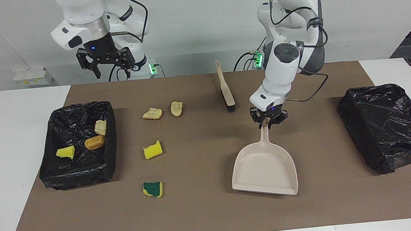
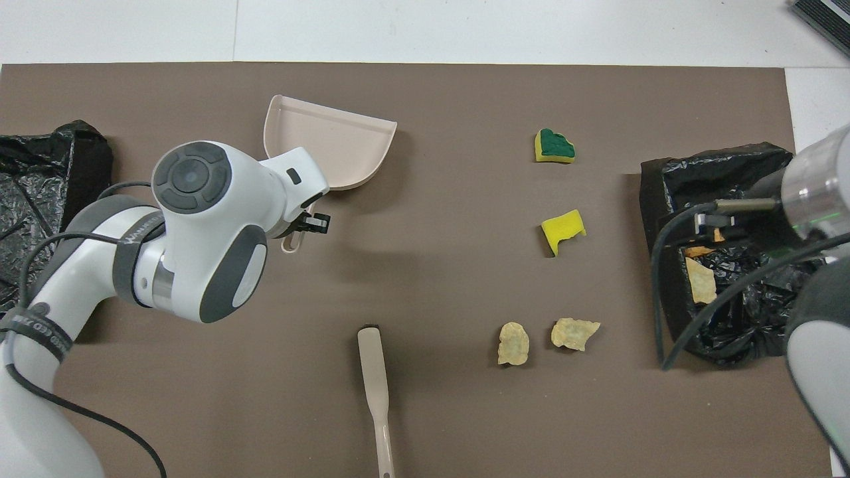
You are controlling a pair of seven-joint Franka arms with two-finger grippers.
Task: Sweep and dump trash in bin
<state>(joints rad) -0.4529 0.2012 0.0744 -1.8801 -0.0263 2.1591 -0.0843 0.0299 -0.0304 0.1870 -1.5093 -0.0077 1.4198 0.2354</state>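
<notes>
Mat: a brown mat (image 1: 214,211) covers the white table (image 1: 1,122) between the two arms.
Bin at the right arm's end: a box lined with black plastic (image 1: 80,176) holds three bits of trash: a yellow sponge piece (image 1: 66,152), a golden-brown bread lump (image 1: 94,142) and a pale tan lump (image 1: 100,127) against its wall.
Bin at the left arm's end: a second black-lined box (image 1: 390,125) shows nothing but wrinkled plastic inside.
Dustpan: the beige dustpan (image 1: 264,168) is held up over the mat, pan mouth pointing away from the robots, handle toward them.
Left gripper: the left gripper (image 1: 269,120) holds up the dustpan's handle, its fingers closed around the handle's end.
Right gripper: the right gripper (image 1: 106,62) hangs high over the bin at the right arm's end, waiting, fingers spread apart.
Brush: a beige brush (image 1: 225,87) with dark bristles lies near the dustpan, closer to the robots.
Loose trash: two tan bread lumps (image 1: 152,114) (image 1: 176,108) lie side by side; a yellow sponge (image 1: 152,150) lies farther from the robots, and a green-and-yellow sponge (image 1: 153,189) farther still.
</notes>
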